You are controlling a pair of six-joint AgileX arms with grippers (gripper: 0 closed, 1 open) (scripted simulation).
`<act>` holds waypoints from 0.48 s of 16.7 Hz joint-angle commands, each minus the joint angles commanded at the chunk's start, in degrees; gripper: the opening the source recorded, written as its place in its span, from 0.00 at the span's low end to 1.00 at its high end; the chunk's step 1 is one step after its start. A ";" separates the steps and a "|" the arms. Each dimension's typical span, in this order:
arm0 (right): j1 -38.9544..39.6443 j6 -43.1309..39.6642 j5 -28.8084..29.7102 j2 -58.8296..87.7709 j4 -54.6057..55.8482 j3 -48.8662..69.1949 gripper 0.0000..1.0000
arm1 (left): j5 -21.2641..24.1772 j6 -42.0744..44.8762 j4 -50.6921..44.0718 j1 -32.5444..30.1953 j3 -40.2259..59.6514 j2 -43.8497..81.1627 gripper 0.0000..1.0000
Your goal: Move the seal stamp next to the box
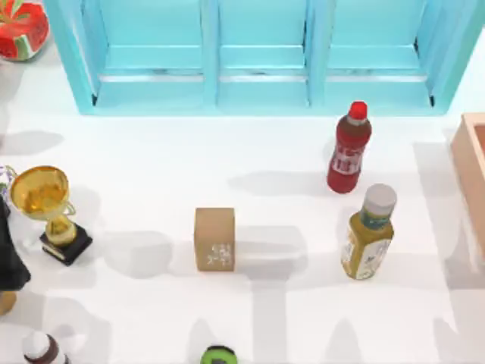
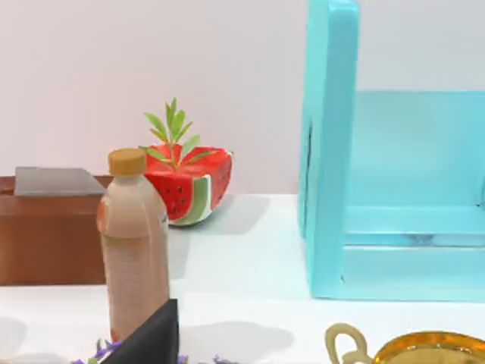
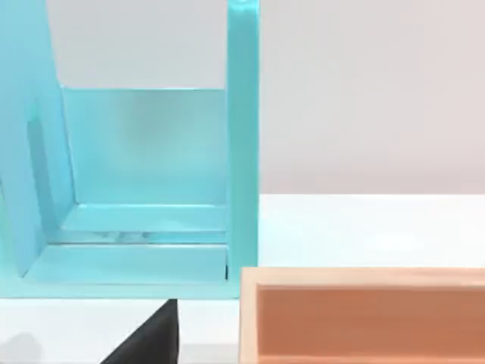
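Observation:
The seal stamp (image 1: 214,239) is a small tan block standing upright near the middle of the table, with white carved marks low on its front face. The box (image 1: 471,171) is salmon-tan with thick walls and lies at the table's right edge, cut off by the frame; its long wall (image 3: 364,315) is close in the right wrist view. My left arm (image 1: 9,250) is parked at the table's left edge beside the trophy, far from the stamp. A dark part of my left gripper (image 2: 148,341) and a dark part of my right gripper (image 3: 148,334) each show low in their wrist views.
A turquoise cabinet (image 1: 258,53) spans the back. A red bottle (image 1: 348,148) and a yellow-green bottle (image 1: 367,231) stand between stamp and box. A gold trophy (image 1: 47,208) is at the left, a watermelon planter (image 1: 21,29) at back left. A tan bottle (image 2: 135,243) stands near my left wrist.

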 joint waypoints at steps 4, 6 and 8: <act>0.82 0.54 -0.35 1.48 -0.96 1.55 1.00 | 0.00 0.00 0.00 0.00 0.00 0.00 1.00; 2.79 1.93 -1.08 5.15 -3.42 5.48 1.00 | 0.00 0.00 0.00 0.00 0.00 0.00 1.00; 5.72 4.15 -2.02 10.89 -7.40 11.64 1.00 | 0.00 0.00 0.00 0.00 0.00 0.00 1.00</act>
